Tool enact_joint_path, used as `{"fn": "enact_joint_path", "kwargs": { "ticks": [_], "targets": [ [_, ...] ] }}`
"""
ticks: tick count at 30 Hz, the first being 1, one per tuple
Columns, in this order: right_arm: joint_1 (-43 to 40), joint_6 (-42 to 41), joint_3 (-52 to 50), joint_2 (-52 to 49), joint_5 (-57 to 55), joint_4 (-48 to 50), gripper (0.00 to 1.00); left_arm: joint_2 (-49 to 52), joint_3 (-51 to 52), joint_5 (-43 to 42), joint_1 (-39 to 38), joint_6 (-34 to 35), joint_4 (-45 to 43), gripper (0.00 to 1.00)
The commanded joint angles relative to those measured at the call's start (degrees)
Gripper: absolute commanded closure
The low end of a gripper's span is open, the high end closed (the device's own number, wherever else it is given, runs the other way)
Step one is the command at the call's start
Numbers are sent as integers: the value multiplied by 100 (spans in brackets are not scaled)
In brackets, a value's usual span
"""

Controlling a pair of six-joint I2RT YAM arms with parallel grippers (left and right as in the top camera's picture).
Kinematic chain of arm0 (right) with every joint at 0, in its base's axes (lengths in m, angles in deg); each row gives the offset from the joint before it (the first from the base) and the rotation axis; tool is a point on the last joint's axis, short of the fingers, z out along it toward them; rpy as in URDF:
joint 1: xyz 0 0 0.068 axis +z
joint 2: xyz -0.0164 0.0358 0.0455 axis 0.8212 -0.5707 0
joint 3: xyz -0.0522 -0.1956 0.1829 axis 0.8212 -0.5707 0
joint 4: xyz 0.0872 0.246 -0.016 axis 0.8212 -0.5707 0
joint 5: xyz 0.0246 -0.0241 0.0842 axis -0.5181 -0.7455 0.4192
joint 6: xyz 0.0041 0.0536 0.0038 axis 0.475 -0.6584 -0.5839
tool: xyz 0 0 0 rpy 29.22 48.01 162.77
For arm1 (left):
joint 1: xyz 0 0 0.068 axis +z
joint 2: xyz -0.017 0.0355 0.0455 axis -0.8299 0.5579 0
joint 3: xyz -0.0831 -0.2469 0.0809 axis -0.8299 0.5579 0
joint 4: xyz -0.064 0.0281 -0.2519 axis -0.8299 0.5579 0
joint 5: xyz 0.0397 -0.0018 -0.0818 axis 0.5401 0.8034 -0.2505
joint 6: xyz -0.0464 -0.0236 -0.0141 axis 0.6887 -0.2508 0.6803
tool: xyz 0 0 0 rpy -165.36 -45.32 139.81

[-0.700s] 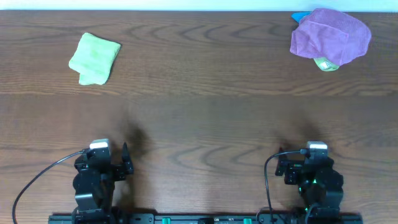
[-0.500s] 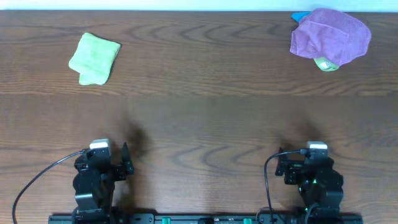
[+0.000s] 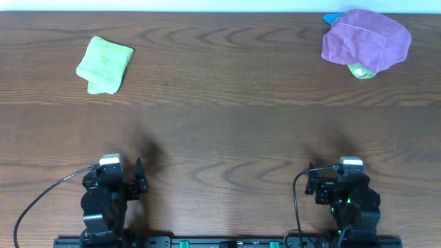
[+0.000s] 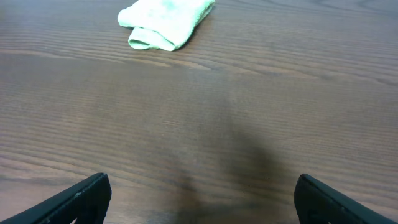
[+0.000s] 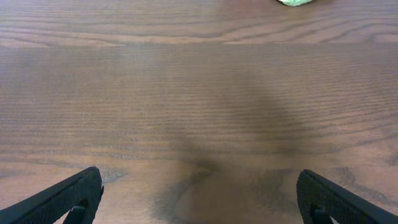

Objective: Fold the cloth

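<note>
Overhead: the cloth [image 3: 366, 40] lies heaped on a green cloth [image 3: 360, 69], far from the left gripper [image 4: 202, 198] and right gripper [image 5: 202, 198], both wide open and empty; a deep pinch could lift both.

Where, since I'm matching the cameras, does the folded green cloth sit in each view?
Overhead: folded green cloth, upper left.
Left wrist: same cloth, top edge, left of centre.
Right wrist: not in it.
Shared landmark: the wood-grain table.
</note>
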Motion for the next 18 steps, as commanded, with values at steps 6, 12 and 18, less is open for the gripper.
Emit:
{"fn": "enact_joint_path", "kwargs": {
  "ticks": [6, 12, 18],
  "targets": [
    [-61, -173, 1034, -922, 59, -149, 1, -55, 74, 85, -28, -101, -4, 5],
    [-208, -387, 2741, -2717, -70, -245, 1, -55, 74, 85, -28, -101, -4, 5],
    [-289, -599, 4227, -4310, -173, -520, 1, -55, 74, 85, -28, -101, -4, 5]
  ]
}}
